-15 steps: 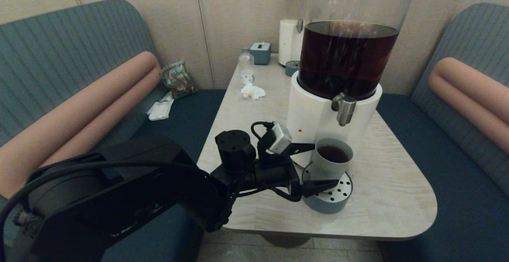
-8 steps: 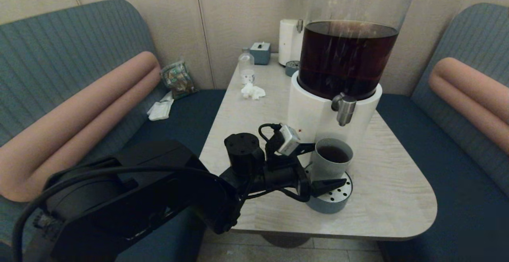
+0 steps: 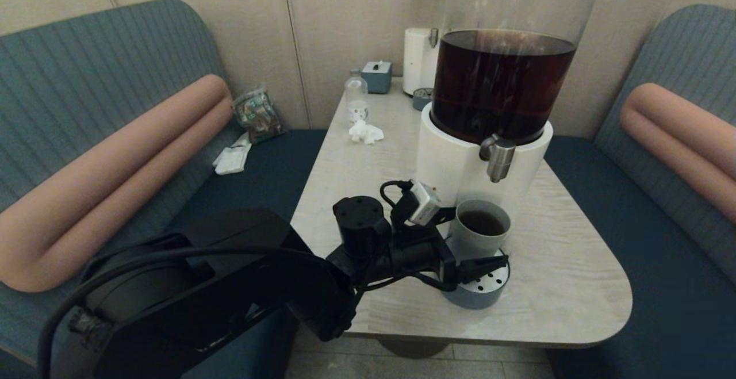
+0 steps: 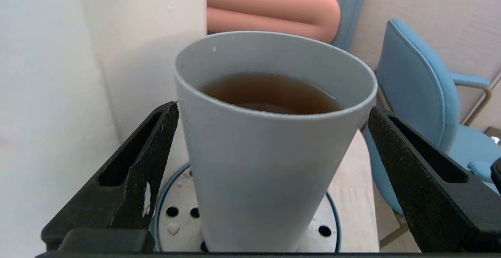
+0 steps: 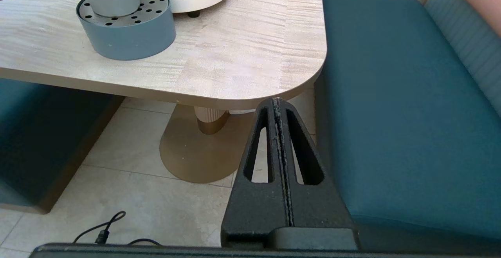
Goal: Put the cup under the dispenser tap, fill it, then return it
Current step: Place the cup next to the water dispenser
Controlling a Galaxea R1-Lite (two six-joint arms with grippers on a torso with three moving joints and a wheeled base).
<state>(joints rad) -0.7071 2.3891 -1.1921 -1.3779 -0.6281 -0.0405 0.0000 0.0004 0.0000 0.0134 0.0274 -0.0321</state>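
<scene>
The left hand (image 3: 472,240), fingers spread wide, straddles the tea-filled cup (image 3: 479,228) on the drip tray (image 3: 480,293), while the right hand (image 5: 277,103) hangs closed below the table edge.

I see a matt, smooth cup (image 4: 270,164) on a perforated metal drip tray (image 3: 489,280), brushed-metal tap (image 3: 498,159), pale wood-grain table (image 3: 569,275), ribbed cloth seats (image 3: 86,74).

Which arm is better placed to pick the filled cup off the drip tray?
Left. The left gripper is open with its fingers either side of the cup on the drip tray; the right gripper is shut, below the table edge.
</scene>
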